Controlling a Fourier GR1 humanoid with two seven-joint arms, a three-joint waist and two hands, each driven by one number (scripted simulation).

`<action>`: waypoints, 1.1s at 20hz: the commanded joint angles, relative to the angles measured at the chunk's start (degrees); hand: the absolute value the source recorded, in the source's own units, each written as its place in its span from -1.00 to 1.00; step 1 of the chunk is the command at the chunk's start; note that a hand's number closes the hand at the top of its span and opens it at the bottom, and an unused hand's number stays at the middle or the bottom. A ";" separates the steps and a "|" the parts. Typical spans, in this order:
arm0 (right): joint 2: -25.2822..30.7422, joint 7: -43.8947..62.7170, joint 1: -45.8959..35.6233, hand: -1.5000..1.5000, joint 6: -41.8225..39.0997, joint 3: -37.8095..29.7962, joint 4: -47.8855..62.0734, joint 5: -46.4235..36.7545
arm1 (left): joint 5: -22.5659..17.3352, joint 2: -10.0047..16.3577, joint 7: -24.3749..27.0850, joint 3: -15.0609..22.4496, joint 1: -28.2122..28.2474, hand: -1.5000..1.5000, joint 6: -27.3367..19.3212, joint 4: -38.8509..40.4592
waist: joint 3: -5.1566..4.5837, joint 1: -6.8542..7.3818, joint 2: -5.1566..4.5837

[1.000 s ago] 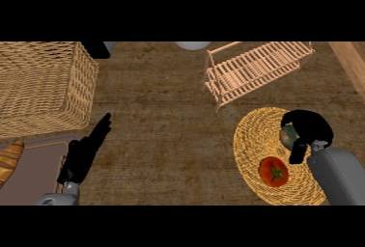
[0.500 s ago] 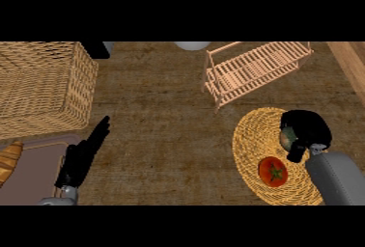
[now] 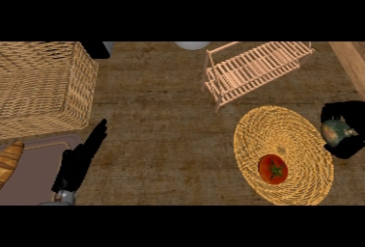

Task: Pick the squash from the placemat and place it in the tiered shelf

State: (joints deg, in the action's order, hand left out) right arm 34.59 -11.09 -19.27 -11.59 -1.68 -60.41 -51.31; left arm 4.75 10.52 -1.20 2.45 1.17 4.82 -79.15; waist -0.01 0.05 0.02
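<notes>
Head view shows the right hand (image 3: pixel 351 110) curled round the squash (image 3: pixel 336 131), just right of the placemat (image 3: pixel 285 130). Carried far-left, the squash may clip the tiered shelf (image 3: pixel 249 72) rails. Left hand (image 3: pixel 80 159) rests open-fingered.

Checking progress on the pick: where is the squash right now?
In the head view, the squash is at the far right, enclosed by the right hand, just beyond the placemat's right edge and below-right of the tiered shelf.
</notes>
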 commanded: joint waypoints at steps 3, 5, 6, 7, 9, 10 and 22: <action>9.32 -11.36 -1.34 1.00 -2.78 -9.08 0.85 7.07 | -0.44 0.89 -1.44 -0.79 -0.51 0.00 1.14 -1.23 | 0.03 -0.08 0.01; 9.04 -7.85 -1.68 1.00 -4.00 -9.71 -5.27 7.60 | -0.18 -0.42 -2.29 -0.23 -1.81 0.00 0.87 0.34 | -0.02 -0.43 0.14; 9.58 -8.65 -2.84 1.00 -2.55 -11.45 -4.23 8.32 | -1.48 1.20 -1.41 -2.27 -2.56 0.00 1.96 1.31 | -0.01 -0.32 0.08; 9.48 -6.81 -6.58 1.00 -3.64 -11.99 -4.52 8.96 | -1.10 0.45 -3.50 -1.32 -2.70 0.00 1.47 -0.11 | -0.01 0.03 0.08; 7.51 -5.96 -5.84 1.00 -5.94 -16.17 -8.08 15.21 | 0.55 -0.45 -1.86 -0.72 -1.91 0.00 -0.53 -0.23 | -0.04 -0.74 0.36; 7.63 -4.92 -7.58 1.00 -7.45 -18.31 -8.65 17.78 | 0.27 -1.12 -0.30 -0.27 0.42 0.00 -0.21 0.47 | -0.07 -0.68 0.43; 9.56 5.56 -30.49 1.00 -8.86 -17.62 4.14 18.24 | -0.08 -0.59 -2.80 -0.15 -0.53 0.00 2.20 -3.16 | 0.01 1.31 -0.19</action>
State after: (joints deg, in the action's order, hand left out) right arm 42.91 -6.73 -42.76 -21.25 -20.25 -62.57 -31.67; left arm 5.22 9.68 -2.97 1.99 -0.86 5.87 -79.01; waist -0.04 0.84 -0.07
